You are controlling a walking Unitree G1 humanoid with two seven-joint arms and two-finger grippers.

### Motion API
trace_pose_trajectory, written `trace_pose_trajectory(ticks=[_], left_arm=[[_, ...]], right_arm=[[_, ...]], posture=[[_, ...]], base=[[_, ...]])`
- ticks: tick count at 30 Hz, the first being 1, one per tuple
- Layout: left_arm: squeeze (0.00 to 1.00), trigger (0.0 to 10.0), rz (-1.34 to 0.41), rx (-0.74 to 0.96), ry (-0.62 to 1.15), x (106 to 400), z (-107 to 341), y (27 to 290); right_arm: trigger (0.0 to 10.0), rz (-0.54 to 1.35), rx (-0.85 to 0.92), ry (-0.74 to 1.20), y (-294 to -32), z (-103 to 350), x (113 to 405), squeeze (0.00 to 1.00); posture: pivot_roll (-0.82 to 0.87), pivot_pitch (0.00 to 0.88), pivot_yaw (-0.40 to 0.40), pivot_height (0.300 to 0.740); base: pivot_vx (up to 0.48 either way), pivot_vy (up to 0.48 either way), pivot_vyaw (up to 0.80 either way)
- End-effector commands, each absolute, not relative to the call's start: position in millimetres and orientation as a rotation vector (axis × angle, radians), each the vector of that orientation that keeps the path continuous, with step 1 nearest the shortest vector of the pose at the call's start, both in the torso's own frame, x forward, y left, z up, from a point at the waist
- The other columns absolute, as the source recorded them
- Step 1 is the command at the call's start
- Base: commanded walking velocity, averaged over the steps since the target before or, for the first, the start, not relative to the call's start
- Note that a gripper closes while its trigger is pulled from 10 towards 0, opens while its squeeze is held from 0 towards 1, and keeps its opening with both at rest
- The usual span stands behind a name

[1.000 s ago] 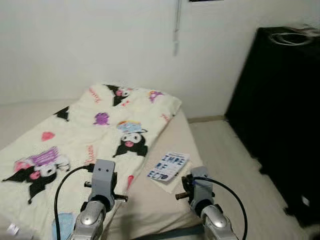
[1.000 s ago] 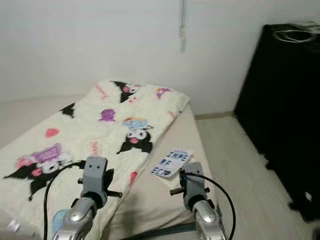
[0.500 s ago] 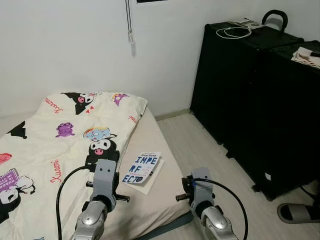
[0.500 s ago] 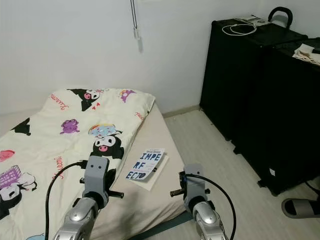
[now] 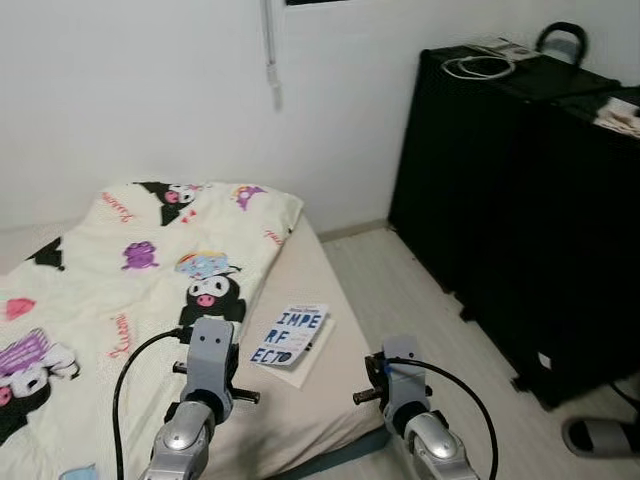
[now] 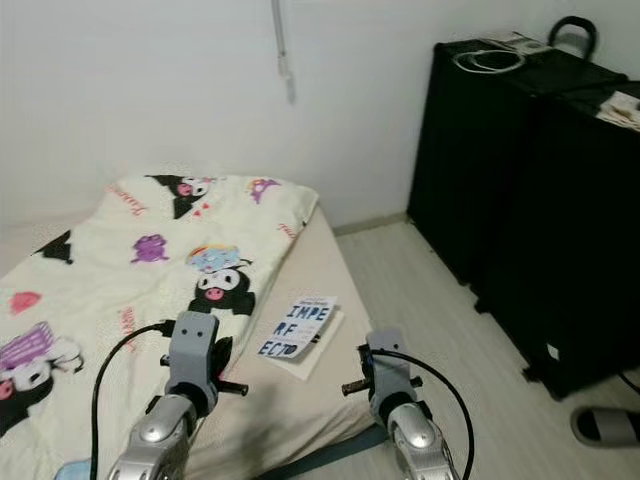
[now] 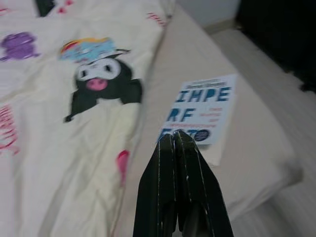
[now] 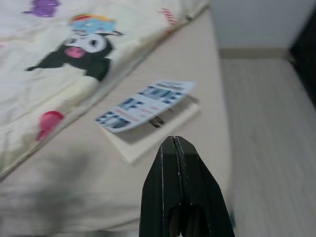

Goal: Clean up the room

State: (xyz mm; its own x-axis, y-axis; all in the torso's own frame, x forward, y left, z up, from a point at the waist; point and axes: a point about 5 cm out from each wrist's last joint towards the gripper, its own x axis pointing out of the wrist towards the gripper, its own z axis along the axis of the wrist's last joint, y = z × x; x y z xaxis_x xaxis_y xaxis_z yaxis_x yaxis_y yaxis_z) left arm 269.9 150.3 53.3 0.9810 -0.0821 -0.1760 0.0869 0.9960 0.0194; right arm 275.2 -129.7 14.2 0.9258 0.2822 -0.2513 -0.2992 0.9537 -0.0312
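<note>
A white book with blue letters (image 5: 292,334) lies on the beige mattress (image 5: 320,290), beside a cream blanket with cartoon prints (image 5: 130,270). The book also appears in the left wrist view (image 7: 200,115) and the right wrist view (image 8: 144,102). My left gripper (image 7: 173,139) is shut with nothing in it and hovers over the blanket's edge, short of the book. My right gripper (image 8: 174,143) is also shut and empty, held above the mattress near its foot corner. Both arms, left (image 5: 205,380) and right (image 5: 400,385), are raised in front of me.
Tall black cabinets (image 5: 520,190) stand at the right, with a white cable (image 5: 478,65) and a cloth (image 5: 620,112) on top. A slipper (image 5: 600,436) lies on the pale wood floor (image 5: 410,290). A cord (image 5: 270,50) hangs on the white wall.
The camera swung right from the bed toward the cabinets, then back slightly left. The arms keep their pose and both grippers stay shut.
</note>
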Motion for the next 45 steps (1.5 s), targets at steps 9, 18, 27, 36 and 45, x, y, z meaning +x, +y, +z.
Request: trace_pose_trajectory(ticks=[9, 18, 27, 36, 45], left_arm=[[0.0, 10.0, -0.06, 0.013, 0.154, 267.9, 55.6, 152.6], [0.0, 10.0, -0.031, -0.02, 0.169, 267.1, 53.6, 154.8], [0.0, 10.0, -0.012, -0.001, 0.187, 266.4, 51.4, 157.8], [0.0, 10.0, -0.017, 0.004, 0.174, 267.7, 53.1, 158.8], [0.0, 10.0, -0.019, -0.006, 0.163, 268.2, 54.4, 159.5]], right_arm=[[10.0, 0.301, -0.032, 0.236, -127.1, 15.2, 273.7, 0.0], [10.0, 0.301, -0.031, 0.239, -126.8, 14.3, 272.7, 0.0], [10.0, 0.306, -0.03, 0.246, -126.5, 13.2, 271.5, 0.0], [10.0, 0.307, -0.031, 0.247, -126.6, 12.5, 270.7, 0.0], [10.0, 0.311, -0.036, 0.245, -126.1, 12.9, 271.1, 0.0]], posture=[[-0.04, 0.106, -0.005, 0.737], [-0.04, 0.112, -0.006, 0.737], [-0.04, 0.11, -0.006, 0.737], [-0.04, 0.104, -0.004, 0.737], [-0.04, 0.096, -0.004, 0.737]], base=[[0.0, -0.254, 0.0], [0.0, -0.16, 0.0], [0.0, 0.0, 0.0], [0.0, 0.0, 0.0], [0.0, 0.176, 0.0]])
